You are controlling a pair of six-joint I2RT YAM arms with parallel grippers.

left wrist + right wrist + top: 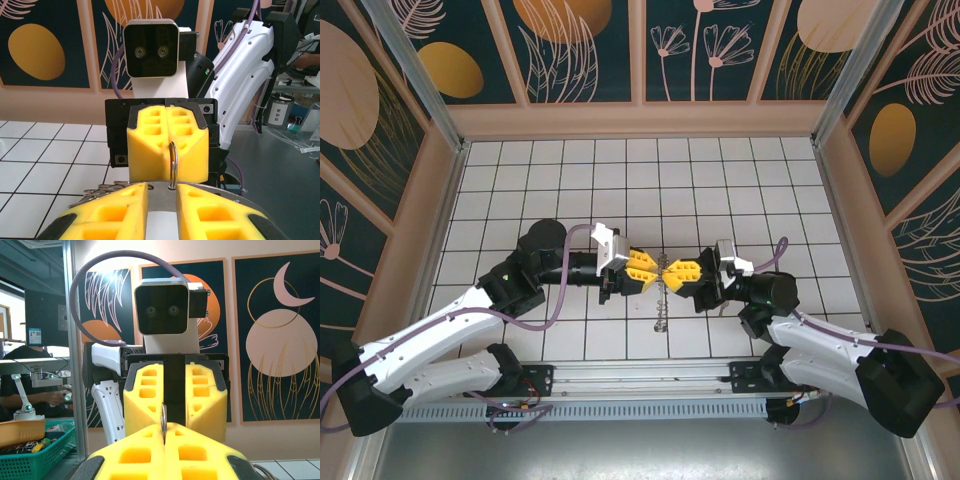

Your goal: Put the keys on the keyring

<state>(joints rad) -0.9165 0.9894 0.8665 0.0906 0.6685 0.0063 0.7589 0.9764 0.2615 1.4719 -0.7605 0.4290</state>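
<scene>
Top view, left of centre: the left arm's yellow-fingered end effector points toward mid-frame over the white tiled table. Its fingers stand a little apart, a narrow gap. I cannot tell whether anything is pinched in it.

Mid-frame: the two end effectors meet nose to nose, tips just beside each other. From that spot the thin brown-silvery coiled-wire keyring runs toward the lower edge of the frame. It shows edge-on as a thin line, and I cannot tell whether its far end touches the table.

Right of centre: the right arm's yellow-fingered end effector is fully closed.

Left wrist view: my left end effector sits along the bottom edge, its fingers parted. The right end effector faces the camera at mid-frame, fingers pressed together. An upright arch of the keyring stands in front of their seam, and its lower end drops into the gap between the left fingers.

Right wrist view: the right end effector at bottom centre is clamped on the keyring, which stands up edge-on from the seam. The left end effector faces it just behind, a dark slot between its fingers.
</scene>
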